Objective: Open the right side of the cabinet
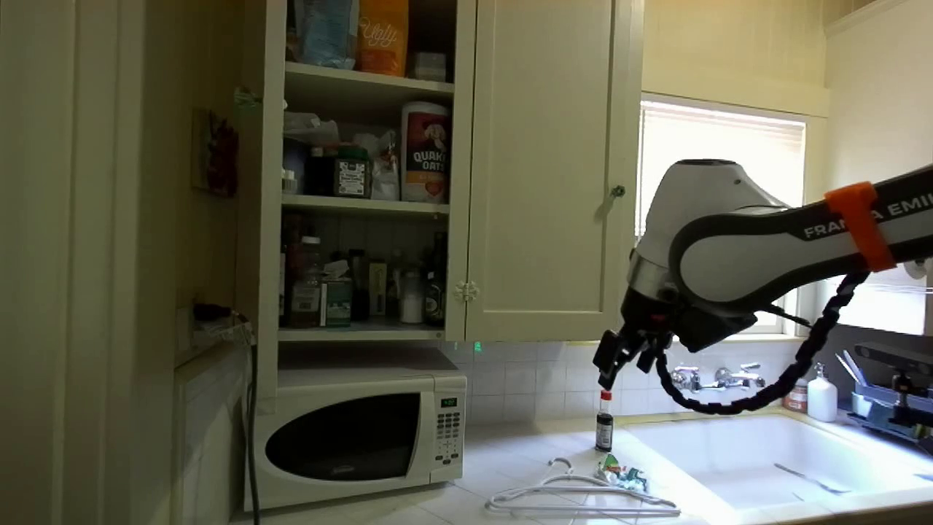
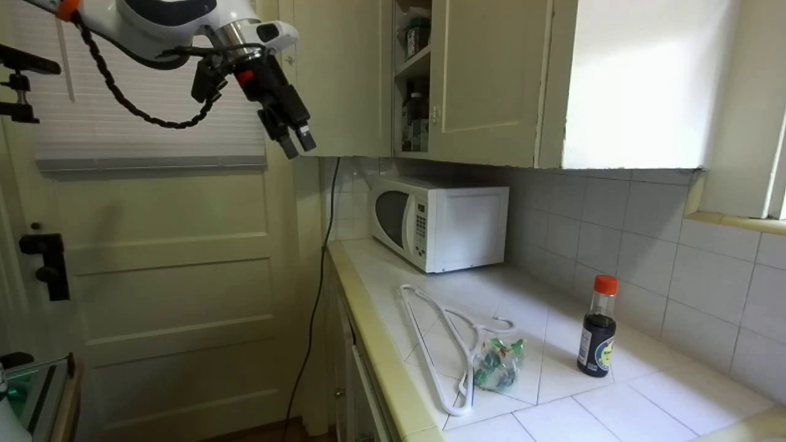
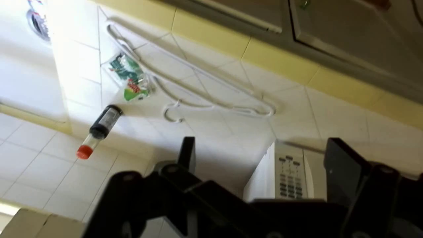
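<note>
One tall cream-white door (image 1: 547,160), the right side of the cabinet (image 1: 461,168), is standing apparently shut beside the open shelves (image 1: 364,335), its long axis running from twelve to six. Its hinge (image 1: 466,292) is sitting on the nine-o'clock edge and its knob (image 1: 618,191) on the three-o'clock edge, and the coming move is probably turning on that knob: in an exterior view it is lying almost at twelve from the jaws, with most of the door spreading toward eleven. Only one arm (image 2: 153,37) is serving here; in an exterior view it is slanting in from ten o'clock and hanging its jaws toward five, while the door (image 2: 491,73) is lying at two from them, clearly apart. In the wrist view the jaws are standing widely spread, pinching nothing, with the microwave (image 3: 289,175) showing beyond the gap. Probably the task is calling for a lift toward twelve and a levelling of those downturned jaws.
</note>
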